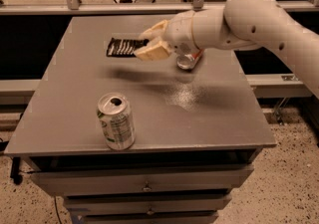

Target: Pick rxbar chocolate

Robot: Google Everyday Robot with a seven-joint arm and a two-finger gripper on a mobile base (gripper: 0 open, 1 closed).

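- Hovering over the far half of the grey tabletop (214, 118), the cream-coloured two-finger gripper (140, 44) sits at the end of the white arm (249, 16), which reaches in from the right edge.
- The fingers (153, 51), one towards the far edge and one towards the front edge, are at the right end of the rxbar chocolate.
- The rxbar chocolate (123, 47), a flat thin bar in a dark brown-black wrapper with pale lettering, is seen against the far half of the tabletop, left of its middle.
- Its long axis runs left to right, roughly parallel to the far edge. Its right end shows in the gap between the fingertips, so most of the bar stretches from the fingers toward the far left corner.
- Whether the fingers touch the wrapper or hang just above it cannot be told.
- Nor can it be told whether the grasp is already made. If it is, the next move probably calls for carrying the bar to the right across the table; if not, for closing across the bar's short width first.
- A red-orange can (197, 55) lies on its side just right of the gripper, partly hidden by it.
- An upright silver-green can (116, 121) stands near the front edge, well apart from the bar.
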